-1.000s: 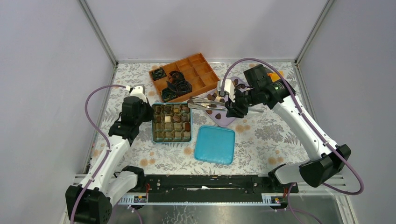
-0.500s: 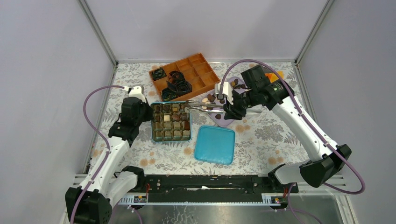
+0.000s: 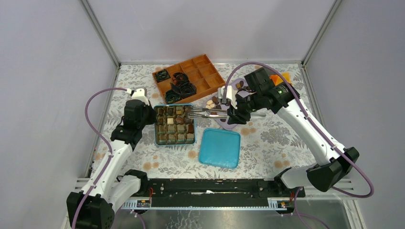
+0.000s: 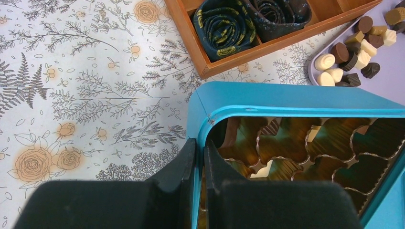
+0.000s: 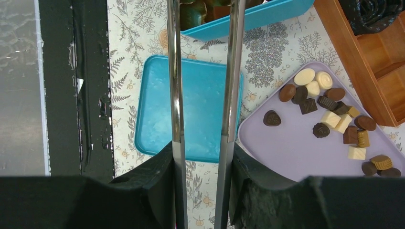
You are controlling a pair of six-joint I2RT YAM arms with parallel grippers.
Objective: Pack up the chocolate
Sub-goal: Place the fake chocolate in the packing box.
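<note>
One tin rim in left hand | tongs in right hand

Top cam: fixed high at the near side, looking down on the whole tabletop. Left wrist cam: very close, low beside the blue tin corner. Right wrist cam: higher, looking down along the tongs. All three catch the tin, the purple tray and the chocolate.

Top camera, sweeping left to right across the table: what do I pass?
From the left: left gripper on the tin's left wall → blue tin → purple tray with loose chocolates. The blue lid and right gripper overlap the tray, so left out.
</note>
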